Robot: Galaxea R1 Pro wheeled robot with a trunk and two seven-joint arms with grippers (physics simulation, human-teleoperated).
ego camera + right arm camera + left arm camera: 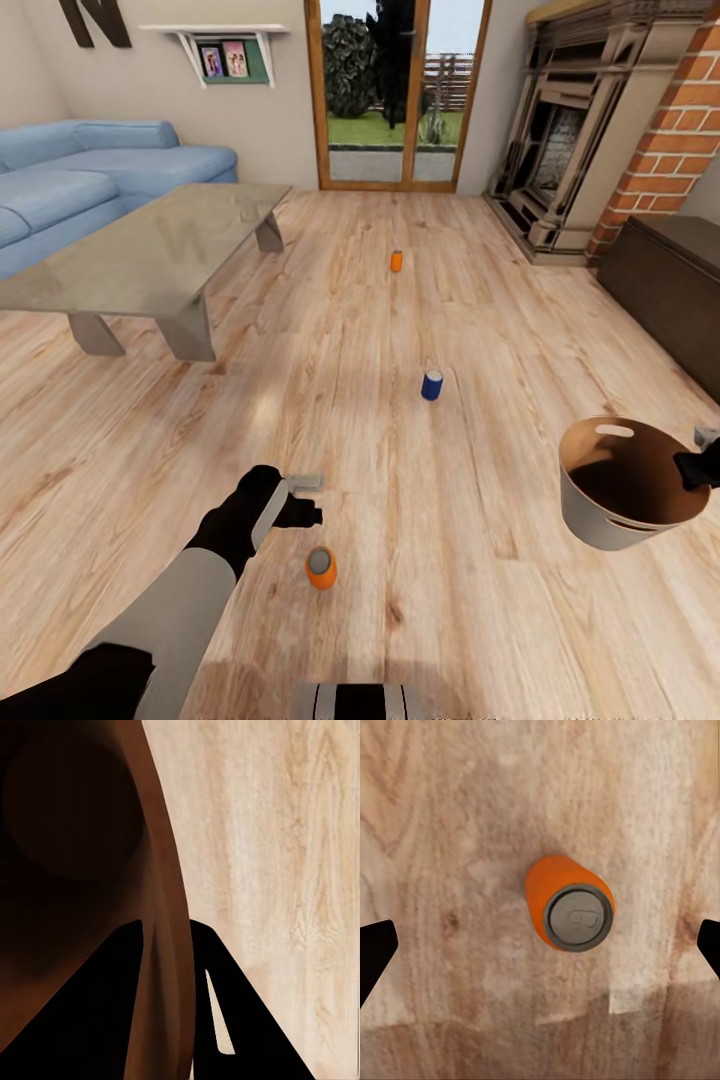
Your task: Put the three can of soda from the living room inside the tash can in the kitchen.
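The left gripper [305,512] hangs over the wood floor [450,600] with its fingers spread wide; in the left wrist view the two dark fingertips [375,952] sit at opposite edges of the picture, well apart from the can between them. That nearest orange can [572,912] stands upright on the boards just below the gripper, its silver-grey top facing up, untouched by either finger; in the head view this can [321,567] sits just in front of the robot's base.

The right gripper [169,1020] is pinched on the rim of the trash can [625,484], one dark finger [82,1020] inside the brown wall and the other outside it. The bucket is held off the floor at the robot's right, tilted slightly, its brown inside open and its oval handle slot on the far rim.

Farther out on the floor, the dark blue can [432,385] stands upright near the middle of the room, and the second orange can [396,261] stands beyond it, toward the glass doors [398,90]. The glass-topped low table [150,255] is at the left with the blue sofa [90,170] behind it, and the brick fireplace [610,120] is at the right.
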